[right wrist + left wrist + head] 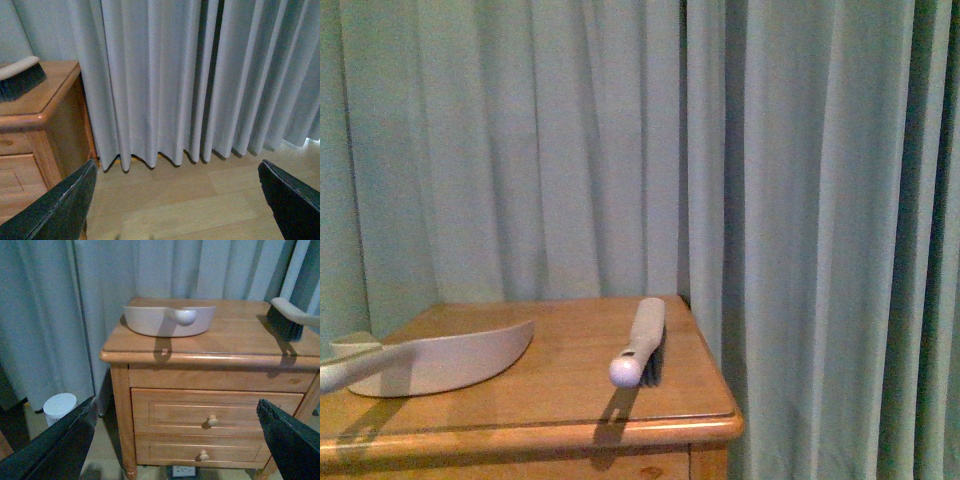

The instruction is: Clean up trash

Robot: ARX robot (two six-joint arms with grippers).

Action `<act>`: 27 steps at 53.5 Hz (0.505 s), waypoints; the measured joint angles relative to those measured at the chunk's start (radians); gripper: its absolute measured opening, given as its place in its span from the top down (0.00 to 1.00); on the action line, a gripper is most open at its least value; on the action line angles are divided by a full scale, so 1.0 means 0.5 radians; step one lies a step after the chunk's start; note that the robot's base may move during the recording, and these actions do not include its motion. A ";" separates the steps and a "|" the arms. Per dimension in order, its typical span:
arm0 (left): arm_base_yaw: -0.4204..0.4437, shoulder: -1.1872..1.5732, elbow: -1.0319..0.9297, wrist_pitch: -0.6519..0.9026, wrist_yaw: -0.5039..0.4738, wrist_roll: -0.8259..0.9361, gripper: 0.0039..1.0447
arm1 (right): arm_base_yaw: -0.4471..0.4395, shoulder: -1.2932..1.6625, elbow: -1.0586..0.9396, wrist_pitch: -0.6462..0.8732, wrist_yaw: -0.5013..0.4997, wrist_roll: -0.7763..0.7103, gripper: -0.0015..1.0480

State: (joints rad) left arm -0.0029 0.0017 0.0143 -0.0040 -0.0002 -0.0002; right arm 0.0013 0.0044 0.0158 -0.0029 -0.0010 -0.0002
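Pale curtains [570, 150] hang behind a wooden nightstand [570, 395] with two knobbed drawers [215, 412]. A small white cylinder [59, 408] stands on the floor to the nightstand's left. On the worktop, a beige dustpan [450, 360] lies by the left edge, its handle pointing toward the front edge. A white-handled brush [642, 345] with dark bristles lies near the right edge, its rounded handle end toward the front edge. The trash is not visible in any view. The left gripper [176, 405] faces the drawers with its fingers spread wide and nothing between them. The right gripper [176, 165] is likewise spread and empty, over wood flooring [175, 205] beside the nightstand's right side.
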 joint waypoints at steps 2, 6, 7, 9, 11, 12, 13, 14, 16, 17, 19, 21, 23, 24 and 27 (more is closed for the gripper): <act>0.000 0.000 0.000 0.000 0.000 0.000 0.07 | 0.000 0.000 0.000 0.000 0.001 -0.001 0.07; 0.000 0.000 0.000 0.000 0.000 0.000 0.07 | 0.000 0.000 0.000 0.000 0.001 0.000 0.07; 0.000 0.000 0.000 0.000 -0.001 0.000 0.07 | 0.000 0.000 0.000 0.000 0.000 0.000 0.07; 0.008 0.014 0.006 -0.021 0.024 -0.037 0.07 | 0.000 0.000 0.000 0.000 0.001 0.000 0.07; 0.039 0.097 0.053 -0.104 0.124 -0.191 0.07 | 0.000 0.000 0.000 0.000 0.000 0.000 0.07; 0.060 0.169 0.073 -0.098 0.162 -0.282 0.07 | 0.000 0.000 0.000 0.000 0.001 0.000 0.07; 0.080 0.253 0.097 -0.074 0.198 -0.375 0.07 | 0.000 0.000 0.000 0.000 0.001 0.000 0.07; 0.106 0.414 0.140 -0.002 0.243 -0.545 0.07 | 0.000 0.000 0.000 0.000 -0.002 0.000 0.07; 0.124 0.586 0.198 0.100 0.265 -0.631 0.07 | 0.000 0.000 0.000 0.000 0.000 0.000 0.07; 0.127 0.687 0.238 0.165 0.273 -0.663 0.07 | 0.000 0.000 0.000 0.000 0.000 0.000 0.07; 0.127 0.886 0.328 0.282 0.293 -0.690 0.07 | 0.000 0.000 0.000 0.000 0.000 -0.001 0.07; 0.117 1.091 0.439 0.371 0.301 -0.694 0.07 | 0.000 0.000 0.000 0.000 -0.001 0.000 0.07; 0.098 1.296 0.557 0.433 0.288 -0.684 0.07 | 0.000 0.000 0.000 0.000 -0.001 0.000 0.07; 0.088 1.398 0.621 0.444 0.267 -0.671 0.07 | 0.000 0.000 0.000 0.000 0.000 0.000 0.07; 0.047 1.720 0.827 0.436 0.224 -0.633 0.07 | 0.000 0.000 0.000 0.000 0.000 0.000 0.07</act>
State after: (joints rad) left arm 0.0208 0.8619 0.4278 0.2138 0.1120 -0.3168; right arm 0.0013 0.0044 0.0158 -0.0029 -0.0010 -0.0002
